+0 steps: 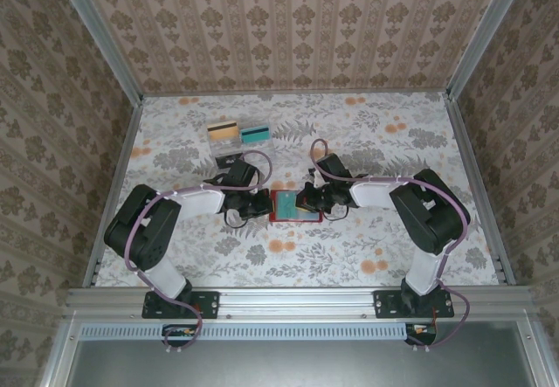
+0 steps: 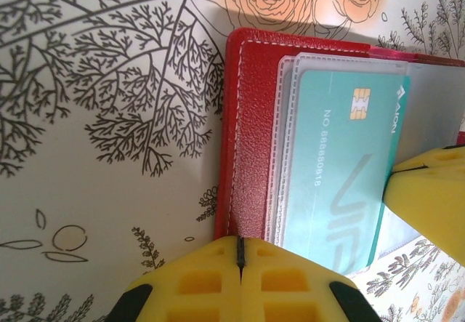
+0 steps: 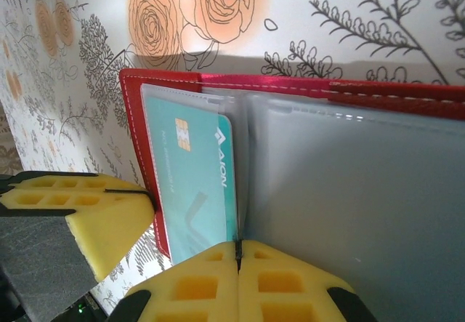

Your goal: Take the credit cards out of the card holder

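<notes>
The red card holder (image 1: 295,205) lies open on the flowered table, between the two grippers. A teal credit card (image 2: 341,169) sits in its clear sleeve, chip side up. My left gripper (image 2: 240,253) is shut on the red cover's (image 2: 251,133) outer edge. My right gripper (image 3: 237,253) is shut, and its seam meets the long edge of the teal card (image 3: 192,184) beside the holder's fold. The grey-blue inner page (image 3: 349,191) lies flat to the right of it. At the back, a tan card with a dark stripe (image 1: 224,130) and another teal card (image 1: 256,134) lie side by side.
The two back cards rest on a clear plastic tray (image 1: 240,147), behind the left gripper. Metal frame rails (image 1: 297,298) and patterned walls enclose the table on all sides. The other gripper's yellow finger (image 2: 432,198) reaches in over the holder's right side.
</notes>
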You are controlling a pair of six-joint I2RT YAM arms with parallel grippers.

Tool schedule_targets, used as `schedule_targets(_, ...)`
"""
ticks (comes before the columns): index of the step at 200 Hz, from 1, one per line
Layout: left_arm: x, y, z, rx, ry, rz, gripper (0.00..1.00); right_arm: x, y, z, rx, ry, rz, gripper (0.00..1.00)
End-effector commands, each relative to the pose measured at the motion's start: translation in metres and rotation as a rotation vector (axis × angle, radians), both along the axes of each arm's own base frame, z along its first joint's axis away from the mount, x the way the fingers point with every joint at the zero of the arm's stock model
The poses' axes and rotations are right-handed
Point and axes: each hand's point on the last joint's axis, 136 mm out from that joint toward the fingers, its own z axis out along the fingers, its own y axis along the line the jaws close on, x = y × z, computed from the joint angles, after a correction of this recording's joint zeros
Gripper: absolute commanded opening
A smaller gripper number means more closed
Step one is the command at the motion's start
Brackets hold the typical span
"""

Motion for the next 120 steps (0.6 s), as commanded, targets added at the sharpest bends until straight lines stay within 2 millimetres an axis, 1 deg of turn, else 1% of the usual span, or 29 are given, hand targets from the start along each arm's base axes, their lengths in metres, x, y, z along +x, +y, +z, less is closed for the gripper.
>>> schedule_targets(1,-0.009,0.004,-0.009,0.016,0.046,-0.002,0.0,0.0,0.005,0.007,0.035,-0.008,0.01,0.0)
schedule_targets(10,-0.008,0.003,-0.005,0.012,0.041,-0.005,0.0,-0.001,0.004,0.006,0.033,-0.005,0.008,0.0)
schedule_targets(22,-0.006,0.001,0.0,0.006,0.031,-0.009,0.1,-0.001,0.004,0.005,0.033,-0.004,0.008,0.0)
schedule_targets(28,-0.004,-0.001,0.003,0.003,0.024,-0.01,0.13,-0.001,0.004,0.005,0.033,-0.005,0.008,0.0)
schedule_targets(50,0.001,-0.006,0.014,-0.011,-0.004,-0.019,0.17,-0.002,0.004,0.003,0.032,0.0,0.009,0.0)
schedule_targets(70,0.004,-0.011,0.02,-0.018,-0.024,-0.031,0.18,-0.002,0.005,0.004,0.034,0.0,0.011,0.0)
schedule_targets(93,0.003,-0.013,0.011,-0.002,0.0,-0.038,0.18,-0.003,0.005,0.002,0.033,0.003,0.012,0.0)
schedule_targets(120,-0.004,-0.007,-0.003,0.025,0.034,-0.026,0.14,-0.004,0.004,0.003,0.027,0.0,0.013,0.0)
